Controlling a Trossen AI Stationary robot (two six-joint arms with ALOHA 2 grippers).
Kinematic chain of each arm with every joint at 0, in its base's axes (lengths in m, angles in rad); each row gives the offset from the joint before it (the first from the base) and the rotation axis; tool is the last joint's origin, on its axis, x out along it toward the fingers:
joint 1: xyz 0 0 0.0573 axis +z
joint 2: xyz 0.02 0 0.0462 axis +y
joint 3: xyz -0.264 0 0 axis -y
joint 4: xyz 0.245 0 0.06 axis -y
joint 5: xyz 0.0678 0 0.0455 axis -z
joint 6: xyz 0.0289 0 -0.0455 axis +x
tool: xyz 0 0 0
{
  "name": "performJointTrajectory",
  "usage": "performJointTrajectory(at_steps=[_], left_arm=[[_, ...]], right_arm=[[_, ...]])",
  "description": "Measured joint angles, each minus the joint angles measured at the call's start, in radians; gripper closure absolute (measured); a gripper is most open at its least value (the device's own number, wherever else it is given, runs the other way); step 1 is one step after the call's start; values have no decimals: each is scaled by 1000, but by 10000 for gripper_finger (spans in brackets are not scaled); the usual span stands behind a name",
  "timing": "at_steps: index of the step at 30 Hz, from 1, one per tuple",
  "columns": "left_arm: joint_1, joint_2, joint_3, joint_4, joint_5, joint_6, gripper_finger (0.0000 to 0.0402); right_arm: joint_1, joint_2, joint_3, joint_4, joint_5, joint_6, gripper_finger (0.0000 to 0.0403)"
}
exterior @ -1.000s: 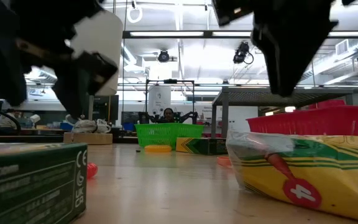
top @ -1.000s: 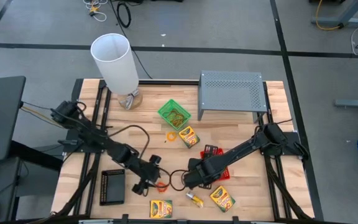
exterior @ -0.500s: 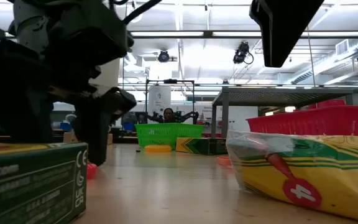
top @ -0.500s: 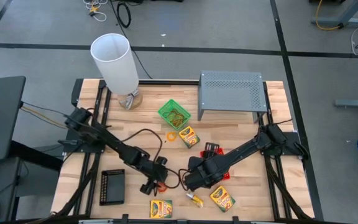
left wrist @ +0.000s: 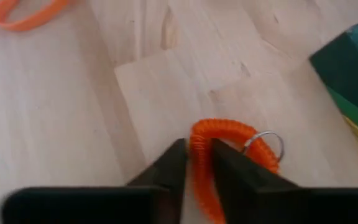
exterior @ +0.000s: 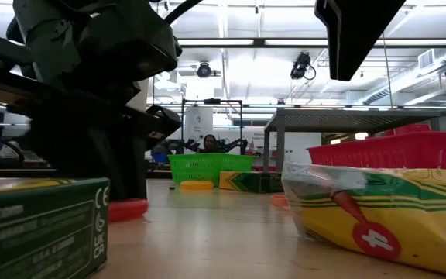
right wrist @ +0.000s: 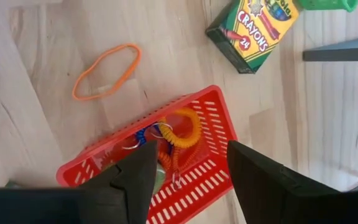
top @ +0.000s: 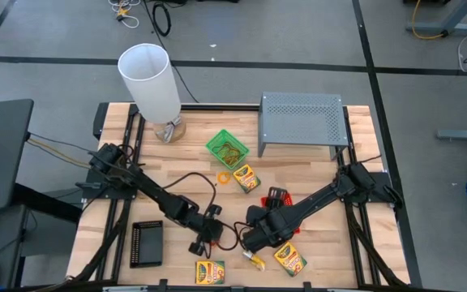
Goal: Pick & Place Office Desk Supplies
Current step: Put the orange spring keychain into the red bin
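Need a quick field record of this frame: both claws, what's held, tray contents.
left claw: down at the table, front centre, shut on orange coiled loop band
right claw: open, above red slotted plastic tray
red tray contents: coiled loop bands, orange and blue visible
loose nearby: flat orange rubber band, yellow-green crayon box

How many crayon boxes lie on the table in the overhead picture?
3: one crayon box beside the green tray, one at the table's lower edge, one just right of it. The arms may hide more.
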Motion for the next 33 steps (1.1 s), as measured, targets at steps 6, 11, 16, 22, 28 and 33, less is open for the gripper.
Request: performJointTrajectory(at_steps=[6, 11, 16, 22, 28, 33], left_arm=[[0, -2, 0, -9, -8, 6, 389], [-15, -53, -5, -70, -67, -4, 391], [-45, -173, -9, -191, -249, 1, 391], [-82, -359, -20, -205, -368, 13, 391], [-117, -536, -19, -175, -471, 103, 391], [-119, -652, -18, -127, -459, 171, 391]], right_arm=[[11, 0, 0, -1, 39, 49, 201], [32, 0, 0, -5, 125, 70, 202], [54, 0, 0, 24, 197, 69, 201], [88, 0, 0, 138, 327, 3, 201], [115, 0, 0, 336, 488, -127, 201], [135, 0, 0, 537, 626, -309, 202]])
